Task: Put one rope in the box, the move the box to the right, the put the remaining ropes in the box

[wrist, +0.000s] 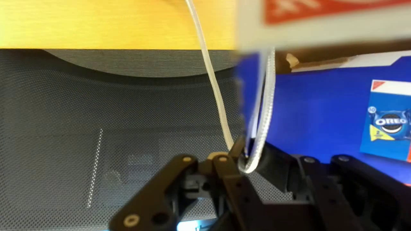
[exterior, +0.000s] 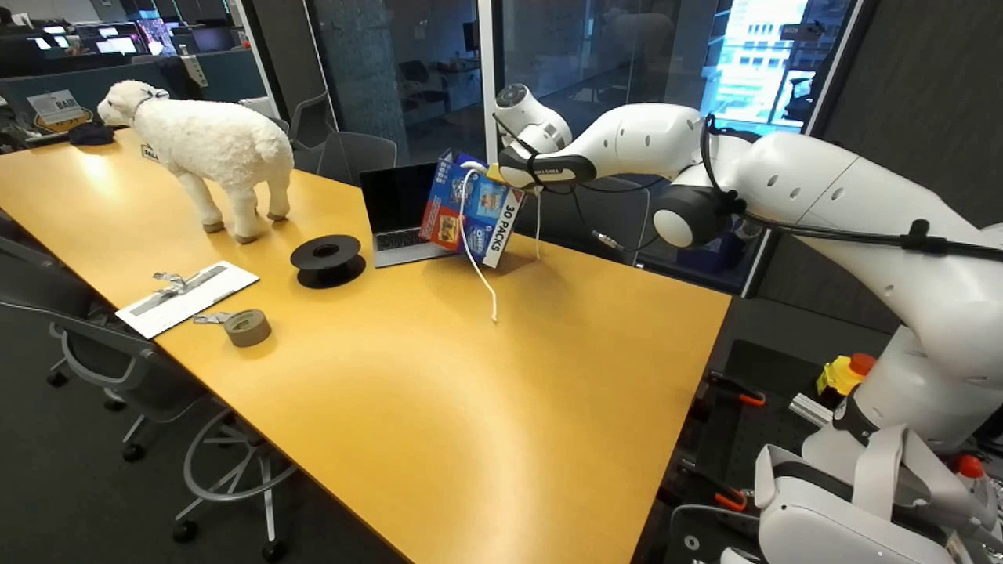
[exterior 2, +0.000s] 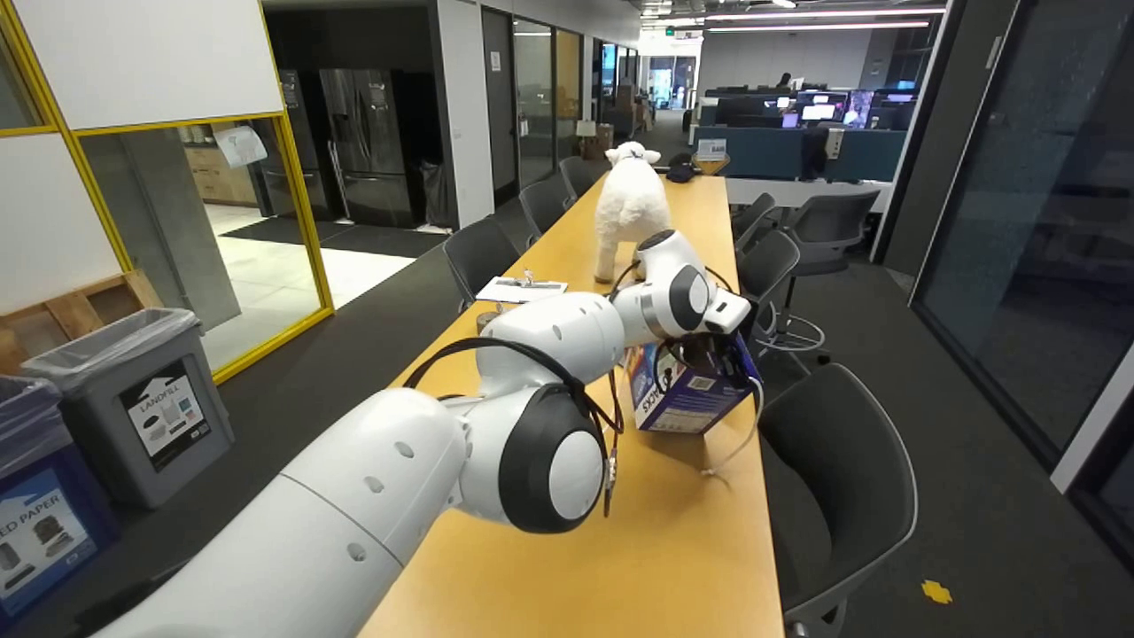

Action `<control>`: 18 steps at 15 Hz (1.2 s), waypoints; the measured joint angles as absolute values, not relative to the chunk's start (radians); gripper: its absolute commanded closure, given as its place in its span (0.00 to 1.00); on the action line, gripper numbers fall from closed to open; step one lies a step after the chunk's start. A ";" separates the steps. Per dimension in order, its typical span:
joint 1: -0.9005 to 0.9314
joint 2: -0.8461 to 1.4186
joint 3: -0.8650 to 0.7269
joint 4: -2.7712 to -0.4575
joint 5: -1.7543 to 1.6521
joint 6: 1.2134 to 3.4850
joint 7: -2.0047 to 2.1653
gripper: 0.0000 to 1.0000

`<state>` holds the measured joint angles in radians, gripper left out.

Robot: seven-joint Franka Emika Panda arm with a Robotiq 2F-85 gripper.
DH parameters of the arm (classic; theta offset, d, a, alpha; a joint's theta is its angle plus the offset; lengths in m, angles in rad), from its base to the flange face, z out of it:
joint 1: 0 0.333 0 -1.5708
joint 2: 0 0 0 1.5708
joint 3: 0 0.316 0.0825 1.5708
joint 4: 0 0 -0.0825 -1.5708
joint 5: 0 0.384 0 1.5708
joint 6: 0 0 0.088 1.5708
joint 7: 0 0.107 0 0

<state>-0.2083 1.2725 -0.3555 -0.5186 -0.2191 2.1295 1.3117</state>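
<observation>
My gripper (wrist: pixel 249 150) pinches a blue flap (wrist: pixel 248 93) of the Oreo-printed carton (exterior: pixel 487 205) — tilted near the edge of the table (exterior: pixel 439 376) — where a white rope (wrist: pixel 267 102) loops; the carton's interior is mostly hidden.

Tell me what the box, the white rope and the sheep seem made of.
Box: likely smooth, printed cardboard; the wrist view shows its torn brown edge. White rope: probably braided textile, given its finely ridged surface. Sheep: seemingly matte plush, its coat fluffy; fibre unclear.
</observation>
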 measured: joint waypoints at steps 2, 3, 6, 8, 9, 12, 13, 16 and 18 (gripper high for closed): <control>-0.208 1.273 -0.355 -0.518 -0.219 2.132 1.312 0.93; -0.208 1.273 -0.355 -0.518 -0.219 2.136 1.312 0.93; -0.208 1.273 -0.355 -0.518 -0.219 2.151 1.312 0.93; -0.208 1.273 -0.356 -0.518 -0.219 2.170 1.312 0.93; -0.209 1.273 -0.356 -0.517 -0.219 2.182 1.312 0.93; -0.217 1.273 -0.357 -0.517 -0.219 2.228 1.310 0.93; -0.221 1.273 -0.356 -0.517 -0.219 2.246 1.306 0.93; -0.239 1.273 -0.330 -0.518 -0.208 2.293 1.258 0.93; -0.257 1.270 -0.278 -0.517 -0.182 2.316 1.178 0.93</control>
